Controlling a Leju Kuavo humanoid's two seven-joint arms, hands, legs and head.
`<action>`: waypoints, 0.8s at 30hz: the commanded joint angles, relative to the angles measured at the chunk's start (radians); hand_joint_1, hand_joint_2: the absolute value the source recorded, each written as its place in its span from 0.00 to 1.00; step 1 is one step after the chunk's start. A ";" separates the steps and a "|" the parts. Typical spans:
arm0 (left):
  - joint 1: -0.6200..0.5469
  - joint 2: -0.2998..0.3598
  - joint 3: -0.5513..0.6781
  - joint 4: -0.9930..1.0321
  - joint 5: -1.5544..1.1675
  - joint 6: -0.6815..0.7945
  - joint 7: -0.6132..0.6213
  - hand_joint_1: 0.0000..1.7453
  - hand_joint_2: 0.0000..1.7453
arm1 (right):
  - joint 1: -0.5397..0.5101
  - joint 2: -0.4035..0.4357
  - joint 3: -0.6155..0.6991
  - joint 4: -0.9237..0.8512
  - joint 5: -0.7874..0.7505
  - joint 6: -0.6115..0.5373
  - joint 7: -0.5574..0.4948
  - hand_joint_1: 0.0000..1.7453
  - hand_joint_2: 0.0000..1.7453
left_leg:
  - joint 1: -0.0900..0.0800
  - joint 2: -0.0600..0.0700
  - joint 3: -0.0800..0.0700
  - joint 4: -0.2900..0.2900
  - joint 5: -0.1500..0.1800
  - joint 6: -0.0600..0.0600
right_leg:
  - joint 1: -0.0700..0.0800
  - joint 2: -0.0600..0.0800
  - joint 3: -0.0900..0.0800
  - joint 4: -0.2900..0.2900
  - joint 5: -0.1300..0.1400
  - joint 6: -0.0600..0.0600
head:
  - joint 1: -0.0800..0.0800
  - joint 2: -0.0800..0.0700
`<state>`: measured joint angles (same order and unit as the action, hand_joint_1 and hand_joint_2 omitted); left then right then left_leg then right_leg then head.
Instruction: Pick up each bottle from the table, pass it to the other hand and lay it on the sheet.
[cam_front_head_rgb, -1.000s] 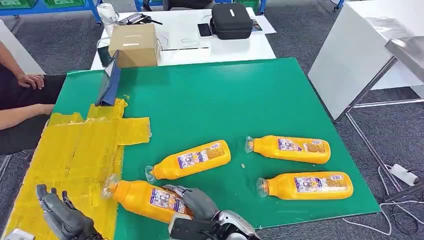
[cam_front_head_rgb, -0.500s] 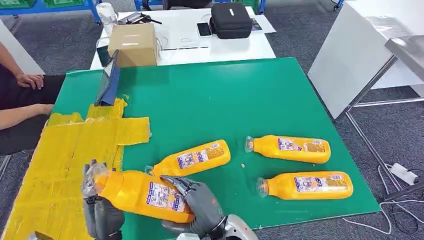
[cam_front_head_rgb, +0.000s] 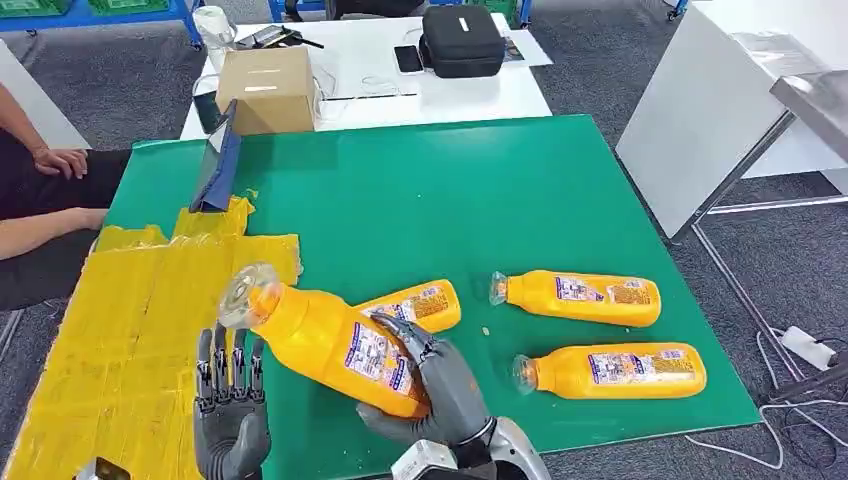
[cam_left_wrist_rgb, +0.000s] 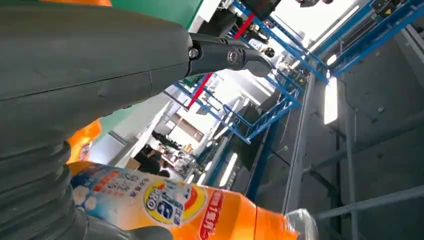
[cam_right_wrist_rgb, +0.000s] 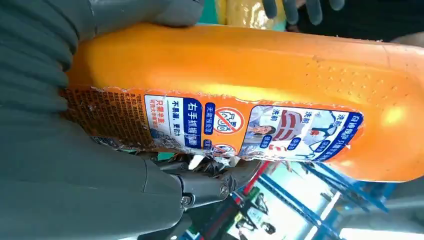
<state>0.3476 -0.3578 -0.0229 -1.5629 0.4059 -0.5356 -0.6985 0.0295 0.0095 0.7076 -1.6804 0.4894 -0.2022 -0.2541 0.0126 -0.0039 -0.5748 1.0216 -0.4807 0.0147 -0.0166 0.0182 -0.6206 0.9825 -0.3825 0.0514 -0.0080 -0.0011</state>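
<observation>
Orange plastic, tilted with its clear cap end raised: the held bottle (cam_front_head_rgb: 335, 345) sits in the right hand (cam_front_head_rgb: 440, 385), whose fingers wrap its lower body around the printed label. It is lifted off the green table top (cam_front_head_rgb: 450, 200), base end low beside the right wrist, cap end pointing away and toward the robot's left. In the right wrist view the same bottle (cam_right_wrist_rgb: 240, 95) fills the space just in front of the ribbed cover, a thick thumb pressed on its far edge.

Just beside the cap end, on the side away from the right hand, the left hand (cam_front_head_rgb: 232, 400) stands with fingers straight and apart, holding nothing; its fingertips sit just under the bottle's neck, and whether they touch it cannot be told. Under and beyond the left hand lies the yellow sheet (cam_front_head_rgb: 130, 300).

Behind the right hand, partly hidden by the held bottle, a second bottle (cam_front_head_rgb: 425, 303) lies flat on the green. Further out on the right hand's outer side lie two more, the far bottle (cam_front_head_rgb: 580, 298) and the near bottle (cam_front_head_rgb: 610, 370), both with caps pointing toward the hand.

Beyond the sheet, a person's arm (cam_front_head_rgb: 45, 225) rests at the table's edge.
</observation>
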 joint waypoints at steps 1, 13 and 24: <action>-0.024 0.009 -0.012 0.071 -0.002 -0.008 0.000 0.00 1.00 | -0.040 0.016 -0.001 0.110 0.038 0.038 0.036 1.00 1.00 | 0.000 0.001 0.002 -0.002 0.000 0.000 | 0.000 -0.001 0.002 -0.001 0.000 -0.002 | 0.000 0.000; -0.033 0.009 -0.014 0.089 -0.002 -0.027 0.000 0.00 1.00 | -0.059 0.029 0.043 0.171 0.089 0.079 0.080 1.00 1.00 | 0.000 0.001 0.002 -0.001 0.000 0.000 | 0.000 -0.001 0.002 -0.001 0.000 -0.002 | 0.000 0.000; -0.083 0.009 -0.061 0.169 -0.087 -0.051 0.000 0.00 1.00 | -0.236 0.125 0.226 0.514 0.147 0.175 0.095 1.00 1.00 | 0.000 0.002 0.003 -0.002 0.001 0.000 | 0.000 0.000 0.002 -0.002 0.001 -0.002 | 0.000 0.000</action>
<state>0.3096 -0.3613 -0.0481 -1.5008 0.3742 -0.5928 -0.6989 -0.0712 0.0859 0.7962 -1.4323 0.6256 -0.0652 -0.1625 0.0127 -0.0039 -0.5755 1.0216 -0.4797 0.0151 -0.0165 0.0181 -0.6208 0.9829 -0.3823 0.0514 -0.0076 -0.0011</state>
